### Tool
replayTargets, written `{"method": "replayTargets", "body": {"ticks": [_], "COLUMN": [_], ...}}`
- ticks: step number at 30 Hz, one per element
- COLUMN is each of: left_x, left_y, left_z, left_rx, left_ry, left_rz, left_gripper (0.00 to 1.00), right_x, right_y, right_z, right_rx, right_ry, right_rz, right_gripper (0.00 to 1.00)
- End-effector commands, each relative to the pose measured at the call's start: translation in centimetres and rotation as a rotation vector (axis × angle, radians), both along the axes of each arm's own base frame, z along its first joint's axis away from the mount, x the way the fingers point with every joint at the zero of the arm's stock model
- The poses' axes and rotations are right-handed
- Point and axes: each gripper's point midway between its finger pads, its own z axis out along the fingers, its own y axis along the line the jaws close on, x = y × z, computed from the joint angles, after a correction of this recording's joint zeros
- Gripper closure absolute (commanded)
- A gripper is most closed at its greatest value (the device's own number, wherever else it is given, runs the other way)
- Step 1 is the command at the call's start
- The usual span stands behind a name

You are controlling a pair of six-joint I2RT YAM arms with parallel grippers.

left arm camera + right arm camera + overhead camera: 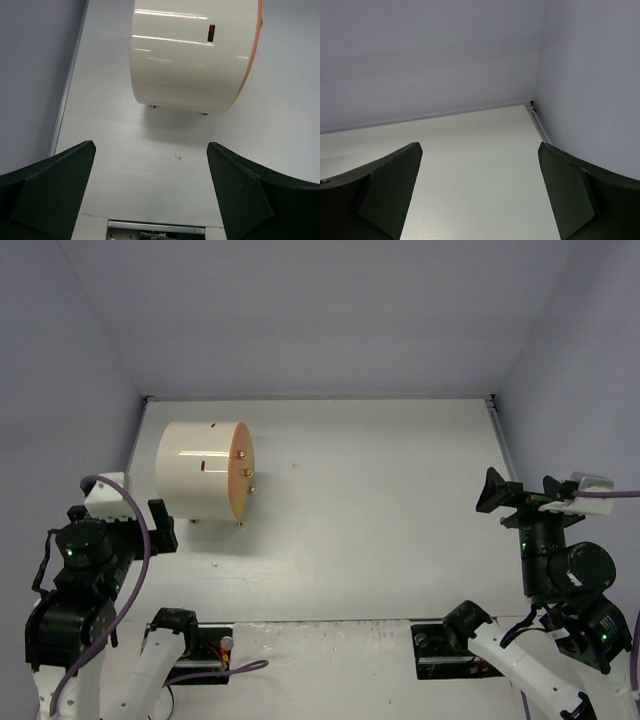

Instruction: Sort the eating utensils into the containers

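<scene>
Cabinet: you have a cream-white drum-shaped cabinet [198, 472] in the far-left part of the tabletop [380, 500], near the far-left corner but clear of both edges.
Cabinet pose: it lies with its round axis level, standing on small brass feet [153, 106]. Its curved wall faces your left arm.
Front: the round orange front [240, 472] faces toward the right edge and sits flush on the drum. You can see small brass knobs [246, 473] on it from above.
Slot: a short dark slot [211, 33] shows in the curved wall near the front rim. You cannot tell what lies inside.
Your left hand: the left hand [151, 147] hangs above the near-left part of the tabletop, pointed at the cabinet and well apart from it. Its fingers [60, 175] stand wide, with nothing between them.
Your right hand: the right hand [480, 146] is raised near the right edge, aimed toward the far-right corner. Its fingers [390, 180] are spread wide too, and it grips nothing.
Right hand from above: you see it [520, 495] well apart from the cabinet, across the width of the tabletop.
Cable: a purple cable [135, 570] loops round your left arm.
Surround: pale lilac walls [320, 310] close the far, left and right edges.
</scene>
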Motion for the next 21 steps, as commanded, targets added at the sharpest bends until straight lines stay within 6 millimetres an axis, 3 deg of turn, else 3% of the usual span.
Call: {"method": "replayTargets", "body": {"ticks": [1,10,21], "left_x": [-1.7,-3.6,-4.1], "left_y": [-0.2,0.2,0.6], "left_z": [-0.6,-1.8,-2.3], "left_rx": [-0.052,-0.063,-0.062], "left_ry": [0.006,0.041,0.055], "left_rz": [0.014,0.044,0.068], "left_gripper": [0.07,0.07,0.07], "right_x": [-0.4,0.1,0.3], "right_y": [-1.2,-1.0,0.4], "right_z": [0.0,-0.8,-0.9], "right_rx": [0.037,-0.031,-0.044], "right_ry": [-0.012,0.032,0.028], "right_rz": [-0.061,-0.062,0.012], "right_gripper": [0.00,0.00,0.00]}}
